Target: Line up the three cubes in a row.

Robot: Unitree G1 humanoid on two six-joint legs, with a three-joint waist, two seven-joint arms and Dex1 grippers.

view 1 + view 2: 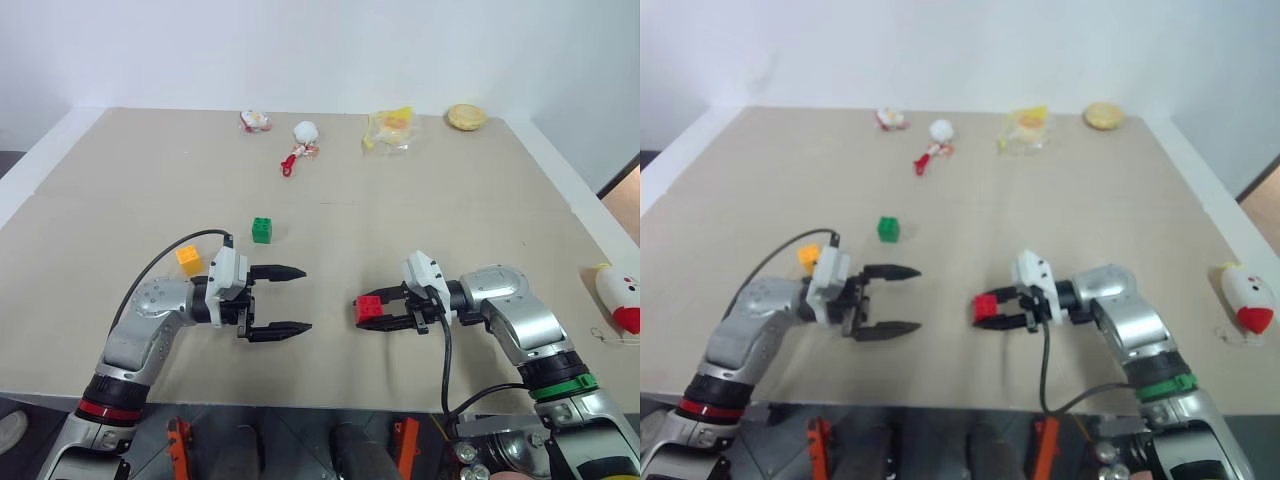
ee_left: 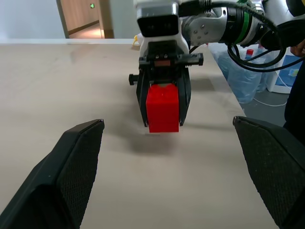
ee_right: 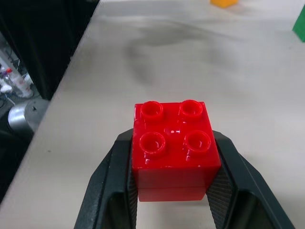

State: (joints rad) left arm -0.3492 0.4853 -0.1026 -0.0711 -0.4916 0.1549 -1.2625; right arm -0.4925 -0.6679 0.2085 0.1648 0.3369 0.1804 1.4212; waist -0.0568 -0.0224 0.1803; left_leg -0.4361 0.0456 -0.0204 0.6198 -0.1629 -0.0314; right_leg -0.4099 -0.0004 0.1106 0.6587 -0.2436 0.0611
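I'm mid-carry on the red cube (image 1: 369, 309): my right tool (image 1: 385, 312) is clamped on it, fingers on two opposite sides, and holds it just above the counter (image 1: 420, 200) near the front edge, tool pointing toward my left. My left tool (image 1: 285, 300) faces it from the other side with fingers spread wide and nothing between them, well apart from the red cube.

The green cube (image 1: 262, 229) sits on the counter further back, between the two arms but nearer my left one. The yellow-orange cube (image 1: 189, 260) sits on the counter just behind my left arm, near the green one. So two cubes rest close together and the red one is the odd one out; no row yet.

Next move, as I judge it: set the red cube down on the counter about where it is now, then release.

Orientation: in the right wrist view the red cube's four studs face the camera, and in the left wrist view the cube looks slightly tilted. It looks about as wide as it is long, so I can't name a long axis. Green and yellow-orange seem to sit studs up, though small.
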